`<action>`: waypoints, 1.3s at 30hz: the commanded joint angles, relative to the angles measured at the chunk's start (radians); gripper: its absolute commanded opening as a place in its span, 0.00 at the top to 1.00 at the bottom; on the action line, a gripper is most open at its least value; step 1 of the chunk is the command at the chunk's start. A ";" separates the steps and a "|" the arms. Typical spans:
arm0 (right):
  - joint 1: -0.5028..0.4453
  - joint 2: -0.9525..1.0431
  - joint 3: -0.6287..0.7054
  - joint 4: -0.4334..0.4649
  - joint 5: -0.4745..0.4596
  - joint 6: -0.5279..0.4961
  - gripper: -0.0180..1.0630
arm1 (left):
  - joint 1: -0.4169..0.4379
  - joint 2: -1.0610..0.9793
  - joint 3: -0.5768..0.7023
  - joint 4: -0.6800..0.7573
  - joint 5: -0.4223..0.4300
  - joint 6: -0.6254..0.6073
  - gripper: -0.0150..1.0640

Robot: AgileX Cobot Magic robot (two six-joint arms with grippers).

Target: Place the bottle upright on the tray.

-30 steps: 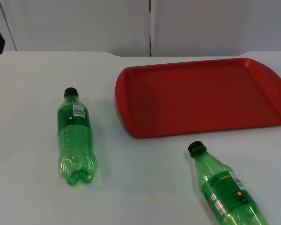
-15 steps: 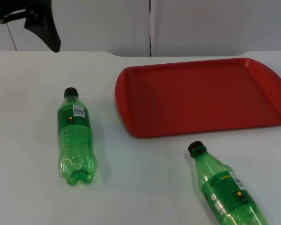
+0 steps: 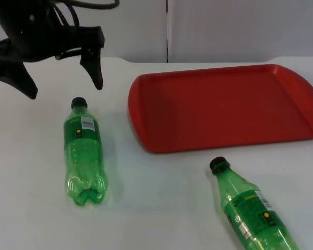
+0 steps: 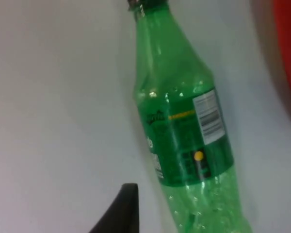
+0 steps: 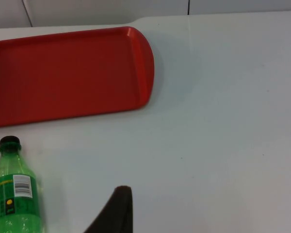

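- My left hand (image 3: 60,83) hung above the desk (image 3: 31,208), fingers spread wide, nothing between them.
- The fingertips (image 3: 96,78) stood just beyond the cap of the left bottle (image 3: 83,151), not touching it.
- Left bottle lay on its side on the desk, cap toward the wall (image 3: 224,26), base toward the near edge. Green, black cap, label with barcode facing up.
- From my left wrist the same bottle (image 4: 184,126) lay close below the hand, one fingertip (image 4: 123,206) beside its body.
- Tray (image 3: 224,107), red, sat flat on the desk, right of the left bottle and apart from it. Nothing on it.
- Right bottle (image 3: 248,208) lay on its side near the tray's front edge, cap pointing toward the tray, not touching.
- My right arm waited; its wrist view took in the tray (image 5: 63,73), the right bottle (image 5: 12,194) and one fingertip (image 5: 116,208). I could not tell how far the right hand was open.
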 commanded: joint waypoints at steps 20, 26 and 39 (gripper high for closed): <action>-0.008 -0.003 0.007 0.003 -0.001 0.001 0.01 | -0.006 0.180 -0.015 0.035 -0.150 -0.121 0.01; -0.008 -0.003 0.007 0.003 -0.001 0.001 0.01 | -0.006 0.219 -0.017 0.035 -0.168 -0.112 0.01; -0.008 -0.003 0.007 0.003 -0.001 0.001 0.01 | -0.006 0.350 -0.084 0.023 -0.179 -0.072 0.01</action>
